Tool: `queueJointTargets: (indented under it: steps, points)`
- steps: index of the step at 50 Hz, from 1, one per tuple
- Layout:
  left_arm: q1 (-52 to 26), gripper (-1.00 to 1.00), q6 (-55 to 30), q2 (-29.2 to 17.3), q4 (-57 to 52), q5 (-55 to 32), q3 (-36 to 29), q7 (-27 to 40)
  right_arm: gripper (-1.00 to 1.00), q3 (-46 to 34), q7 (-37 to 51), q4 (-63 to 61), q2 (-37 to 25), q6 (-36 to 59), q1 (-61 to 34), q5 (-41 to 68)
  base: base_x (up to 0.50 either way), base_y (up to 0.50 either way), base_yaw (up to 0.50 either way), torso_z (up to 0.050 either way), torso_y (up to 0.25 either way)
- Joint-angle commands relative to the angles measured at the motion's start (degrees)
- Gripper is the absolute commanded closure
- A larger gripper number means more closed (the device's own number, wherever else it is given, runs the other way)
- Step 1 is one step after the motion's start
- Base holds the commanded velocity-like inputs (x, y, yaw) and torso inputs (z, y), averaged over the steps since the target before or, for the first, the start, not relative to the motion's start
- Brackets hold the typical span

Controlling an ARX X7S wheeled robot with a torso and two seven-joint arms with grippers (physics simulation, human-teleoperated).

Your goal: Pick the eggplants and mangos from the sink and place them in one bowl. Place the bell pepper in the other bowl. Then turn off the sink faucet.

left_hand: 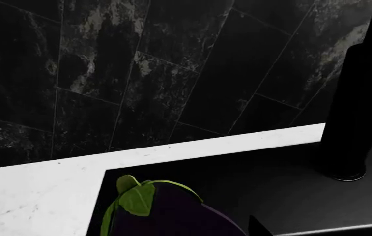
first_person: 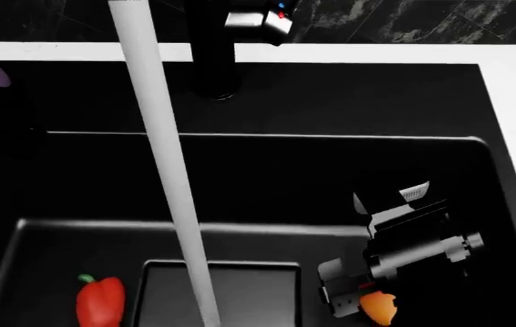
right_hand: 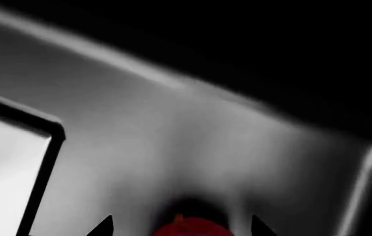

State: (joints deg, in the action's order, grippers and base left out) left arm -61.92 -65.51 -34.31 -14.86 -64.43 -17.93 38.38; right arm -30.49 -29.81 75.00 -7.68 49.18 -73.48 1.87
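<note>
A mango (first_person: 380, 308) sits between the right gripper's (right_hand: 180, 227) spread jaws; left gripper's jaws unseen

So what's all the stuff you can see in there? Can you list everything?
sink: one, matte black, fills most of the head view
drain plate: one, dark, square, on the sink floor
water stream: one, white, falling from the top down to the drain plate
faucet: one, black post with a silver side piece, behind the basin
bell pepper: one, red with a green stem, on the sink floor by the drain plate
mango: one, orange-red, sink floor, at the right gripper
eggplant: one, dark purple with a green cap, close under the left wrist camera
counter: white, around the sink
wall tiles: black, behind the counter
right gripper: one, down in the sink at the mango
</note>
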Motion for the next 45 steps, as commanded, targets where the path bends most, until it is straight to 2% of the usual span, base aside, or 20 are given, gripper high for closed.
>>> queueJointTargets:
  steps: [1,8,12,17,21,26,33,34,41,45]
  points:
    - [-2.65,1.0,-1.22,-0.08,-1.54,-2.76,3.55,-10.56,-1.0,0.57,0.25,-0.16,0.18,-0.15,0.2,-0.68,0.0,0.0,0.0,0.0,-0.129]
    - [-2.14,1.0,-1.22,-0.26,-2.09,-3.38,3.82,-10.04,-1.0,0.34,0.05,-0.21,0.15,0.86,0.18,-0.94,0.0,0.0,0.0,0.0,-0.13]
    - [-2.73,1.0,-1.46,0.04,-1.1,-3.8,4.17,-9.36,-1.0,-3.63,-2.62,-1.5,-0.01,5.32,0.9,-3.59,0.0,0.0,0.0,0.0,-0.01]
    - [-2.91,1.0,-1.79,0.17,-0.78,-4.28,4.2,-8.86,-1.0,-7.0,-7.33,-16.05,-3.31,17.45,5.11,-4.68,0.0,0.0,0.0,0.0,0.0]
    - [-2.85,1.0,-1.63,0.19,-0.57,-4.27,4.18,-8.76,-1.0,-8.25,-9.25,-22.24,-4.94,22.17,6.72,-4.67,0.0,0.0,0.0,0.0,0.0]
    - [-2.62,1.0,-1.65,-0.05,-0.79,-4.67,4.31,-8.6,-1.0,-8.34,-8.9,-24.36,-5.7,23.87,7.59,-4.87,0.0,0.0,0.0,0.0,0.0]
    - [-2.54,1.0,-1.64,-0.21,-0.97,-4.88,4.19,-8.49,-1.0,-6.98,-7.6,-22.16,-4.94,21.67,7.42,-4.46,0.0,0.0,0.0,0.0,0.0]
    - [-2.51,1.0,-1.53,-0.29,-0.88,-4.77,4.16,-8.6,1.0,-7.04,-7.26,-22.01,-4.9,21.05,7.32,-4.62,0.0,0.0,0.0,0.0,0.0]
    - [-2.33,1.0,-1.38,-0.37,-0.93,-4.89,4.15,-8.24,1.0,-3.55,-3.83,-20.8,-4.45,17.04,5.91,-3.98,0.0,0.0,0.0,0.0,0.0]
    - [-2.15,1.0,-1.39,-0.5,-1.12,-4.75,3.76,-8.32,1.0,-4.87,-4.63,-21.96,-4.5,17.17,5.75,-4.38,0.0,0.0,0.0,0.0,-0.004]
